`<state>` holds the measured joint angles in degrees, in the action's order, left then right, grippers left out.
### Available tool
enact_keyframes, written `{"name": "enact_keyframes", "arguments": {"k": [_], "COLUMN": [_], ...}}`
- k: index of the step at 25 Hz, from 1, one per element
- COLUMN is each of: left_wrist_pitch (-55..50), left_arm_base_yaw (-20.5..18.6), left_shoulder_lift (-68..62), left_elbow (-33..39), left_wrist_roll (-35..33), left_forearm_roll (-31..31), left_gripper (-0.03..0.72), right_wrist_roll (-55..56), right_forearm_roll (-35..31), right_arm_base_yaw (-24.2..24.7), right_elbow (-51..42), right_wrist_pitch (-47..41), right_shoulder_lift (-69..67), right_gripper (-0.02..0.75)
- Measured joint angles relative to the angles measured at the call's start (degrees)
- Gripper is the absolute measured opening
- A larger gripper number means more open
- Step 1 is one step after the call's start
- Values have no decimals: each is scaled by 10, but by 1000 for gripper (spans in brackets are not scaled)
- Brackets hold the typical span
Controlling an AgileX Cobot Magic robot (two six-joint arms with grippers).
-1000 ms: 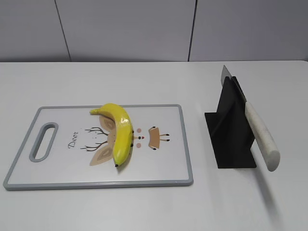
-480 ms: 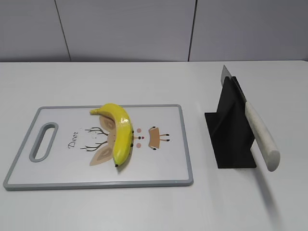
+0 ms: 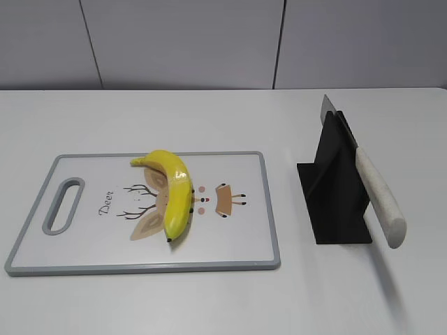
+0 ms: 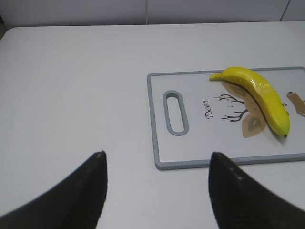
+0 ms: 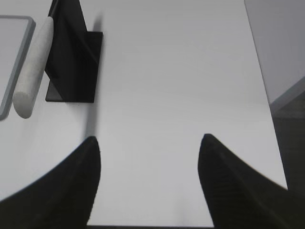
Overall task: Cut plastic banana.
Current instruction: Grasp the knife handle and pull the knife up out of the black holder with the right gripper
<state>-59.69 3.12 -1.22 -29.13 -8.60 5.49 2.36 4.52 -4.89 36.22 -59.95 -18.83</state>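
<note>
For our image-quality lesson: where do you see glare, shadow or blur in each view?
Exterior view: highlights on the glossy yellow plastic banana. Left wrist view: dark fingers blurred, grey-rimmed cutting board sharp. Right wrist view: soft shadow beside the black knife stand.

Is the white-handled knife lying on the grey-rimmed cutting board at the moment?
No, the white-handled knife rests in the black stand, right of the grey-rimmed cutting board.

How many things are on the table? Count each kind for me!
plastic banana: 1
cutting board: 1
knife: 1
black knife stand: 1
Total: 4
</note>
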Motion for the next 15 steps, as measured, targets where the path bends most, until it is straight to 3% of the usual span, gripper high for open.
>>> {"name": "enact_keyframes", "arguments": {"k": [7, 15], "left_wrist_pitch": [0, 0], "left_arm_base_yaw": [0, 0], "left_shoulder_lift": [0, 0], "left_elbow": [0, 0], "left_wrist_roll": [0, 0], "left_forearm_roll": [0, 1], "left_gripper": [588, 573], "right_wrist_roll": [0, -5], "right_forearm_roll": [-1, -53], "right_arm_base_yaw": [0, -13], "right_elbow": [95, 165], "right_wrist_pitch": [-78, -83], "right_shoulder_lift": [-171, -301], "right_gripper": [489, 489]}}
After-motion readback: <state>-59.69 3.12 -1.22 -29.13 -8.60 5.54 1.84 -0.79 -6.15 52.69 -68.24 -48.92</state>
